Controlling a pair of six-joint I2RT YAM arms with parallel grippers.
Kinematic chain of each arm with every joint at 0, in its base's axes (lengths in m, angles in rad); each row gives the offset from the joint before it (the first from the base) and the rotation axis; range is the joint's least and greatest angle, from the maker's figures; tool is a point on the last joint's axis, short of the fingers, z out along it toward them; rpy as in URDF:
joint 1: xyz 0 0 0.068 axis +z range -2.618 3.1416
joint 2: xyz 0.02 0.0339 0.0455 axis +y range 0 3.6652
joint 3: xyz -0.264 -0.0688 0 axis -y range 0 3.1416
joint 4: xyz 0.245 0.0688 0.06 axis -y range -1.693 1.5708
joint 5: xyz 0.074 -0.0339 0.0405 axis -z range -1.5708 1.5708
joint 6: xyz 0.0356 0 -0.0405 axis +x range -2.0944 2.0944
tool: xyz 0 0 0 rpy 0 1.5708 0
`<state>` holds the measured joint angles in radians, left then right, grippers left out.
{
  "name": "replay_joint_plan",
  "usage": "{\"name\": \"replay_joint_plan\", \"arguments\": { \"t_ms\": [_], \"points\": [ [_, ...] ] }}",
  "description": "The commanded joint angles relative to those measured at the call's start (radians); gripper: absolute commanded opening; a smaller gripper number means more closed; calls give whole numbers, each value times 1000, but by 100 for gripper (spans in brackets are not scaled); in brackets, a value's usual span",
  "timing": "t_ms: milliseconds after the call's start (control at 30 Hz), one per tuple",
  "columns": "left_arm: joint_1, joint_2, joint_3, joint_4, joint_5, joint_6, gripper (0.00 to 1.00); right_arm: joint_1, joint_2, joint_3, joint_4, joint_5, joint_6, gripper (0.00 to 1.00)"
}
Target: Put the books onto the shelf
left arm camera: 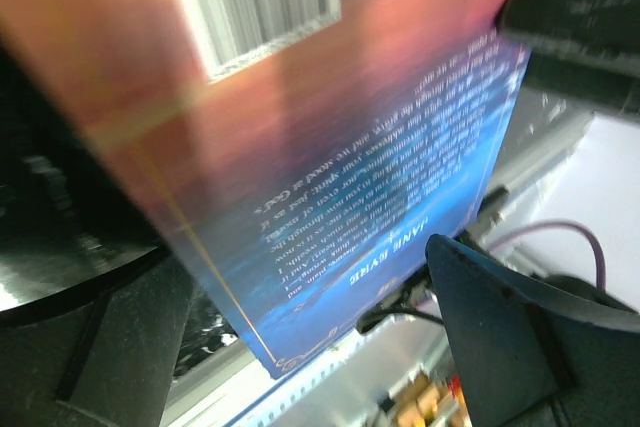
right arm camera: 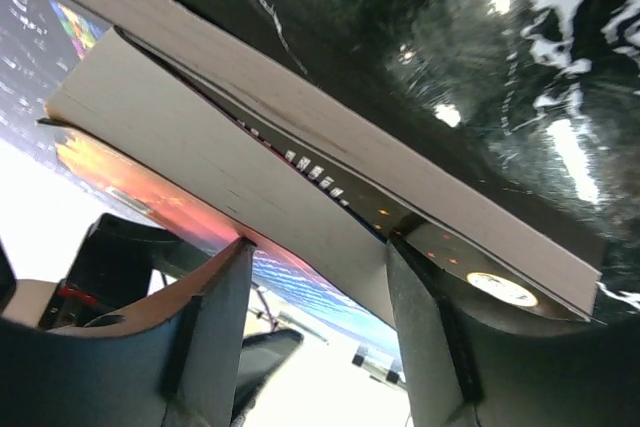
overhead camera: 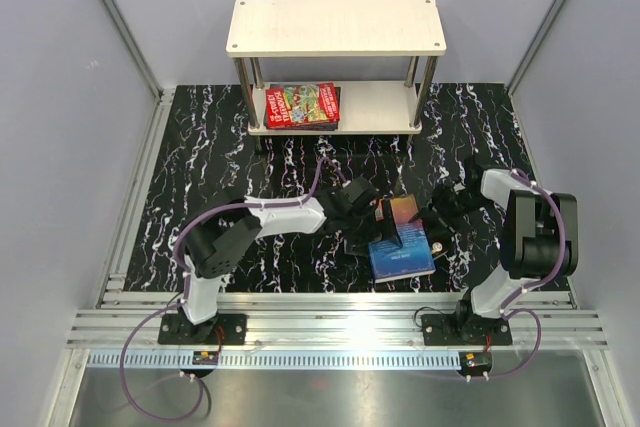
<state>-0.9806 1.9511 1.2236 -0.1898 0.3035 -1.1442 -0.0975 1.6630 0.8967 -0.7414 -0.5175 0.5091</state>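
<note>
Top book (left arm camera: 330, 197): cover blurred in left wrist view, print mostly illegible, cut by top and left edges. Book beneath (right arm camera: 330, 132): left end runs off the right wrist picture. Red book (overhead camera: 303, 105) on shelf (overhead camera: 335, 25): lettering too small to read.

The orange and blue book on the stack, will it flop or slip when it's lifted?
The orange and blue book probably flexes a little: soft cover, modest page block in the right wrist view. Its glossy cover may slide on the book beneath.
</note>
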Motion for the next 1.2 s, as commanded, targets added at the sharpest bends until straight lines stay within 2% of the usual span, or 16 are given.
{"name": "replay_joint_plan", "arguments": {
  "t_ms": [0, 200, 467, 633, 767, 1000, 1167],
  "points": [
    [0, -95, -10, -2, -148, -20, 97, 15, 27, -79, 30, 97, -15, 58],
    [-1, -196, 69, -48, -230, -2, 94, 22, 17, -96, 27, 94, -7, 56],
    [-1, -208, 21, 75, -179, -11, 92, 51, 30, -93, 39, 85, 12, 54],
    [0, -187, 19, -160, -254, 73, 92, 55, 32, -102, 40, 85, 14, 54],
    [-1, -215, -39, -174, -293, 116, 92, 55, 32, -107, 36, 91, 12, 54],
    [-1, -129, -33, -119, -262, 144, 92, 55, 53, -104, 22, 102, 2, 54],
    [3, -69, -73, 108, -179, 77, 94, 56, 64, -94, 13, 99, -1, 54]
  ]
}}
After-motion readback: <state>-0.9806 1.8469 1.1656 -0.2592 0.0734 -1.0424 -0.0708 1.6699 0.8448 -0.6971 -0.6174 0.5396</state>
